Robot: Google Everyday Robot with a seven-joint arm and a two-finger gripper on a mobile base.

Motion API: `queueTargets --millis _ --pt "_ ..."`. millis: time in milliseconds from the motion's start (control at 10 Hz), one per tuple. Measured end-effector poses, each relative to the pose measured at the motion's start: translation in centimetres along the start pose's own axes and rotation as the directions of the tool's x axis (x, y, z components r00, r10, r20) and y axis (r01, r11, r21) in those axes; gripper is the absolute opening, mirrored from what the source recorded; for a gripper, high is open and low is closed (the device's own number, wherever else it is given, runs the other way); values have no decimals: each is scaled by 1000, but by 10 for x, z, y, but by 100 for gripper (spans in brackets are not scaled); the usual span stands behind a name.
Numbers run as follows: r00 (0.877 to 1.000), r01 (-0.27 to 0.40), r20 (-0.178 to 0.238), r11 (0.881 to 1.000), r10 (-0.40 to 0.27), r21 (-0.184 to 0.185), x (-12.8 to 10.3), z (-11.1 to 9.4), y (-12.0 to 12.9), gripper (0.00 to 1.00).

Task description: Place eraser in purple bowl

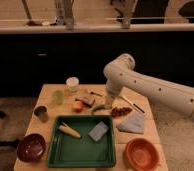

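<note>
At the far left, the purple bowl [31, 147] sits at the near left corner of the table [44, 127] with nothing in it that we can make out, so the placing is not yet done. Just behind it stands a small dark cup [40, 112], and further back a green cup [58, 96]. The green tray [65, 157] fills the front middle of the table, with the corn cob [70, 131] in its left half and the blue-grey pad [98, 131] towards its right; neither concerns us. Behind the tray, near the table's centre, we take the small tan and dark block to be the eraser [85, 99]. It lies on the table just beside an orange item [78, 106] and well apart from the purple bowl. To its right, the gripper [109, 103] hangs well above the table at the end of the white arm [140, 85], near the eraser but apart from it. We cannot tell whether it is spread or pressed together, and we see nothing held in it. Further right lie a blue cloth [131, 123] and, at the near right corner, the orange bowl [141, 152]. We judge the step in hand to be the approach for the pick. The next move calls for bringing the gripper leftwards over the eraser and taking it cleanly without catching the orange item alongside. After that comes a long carry forward and left, past the tray, to the purple bowl rather than the orange one.
</note>
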Motion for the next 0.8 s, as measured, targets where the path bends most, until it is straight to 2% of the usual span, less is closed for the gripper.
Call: queueTargets --millis 300,600,800 --pt "1000 0 1 1000 0 -1 0 1 1 80" --pt "999 -30 43 1000 30 -2 -1 11 4 80" --pt "996 -45 77 999 45 -8 -18 20 11 80"
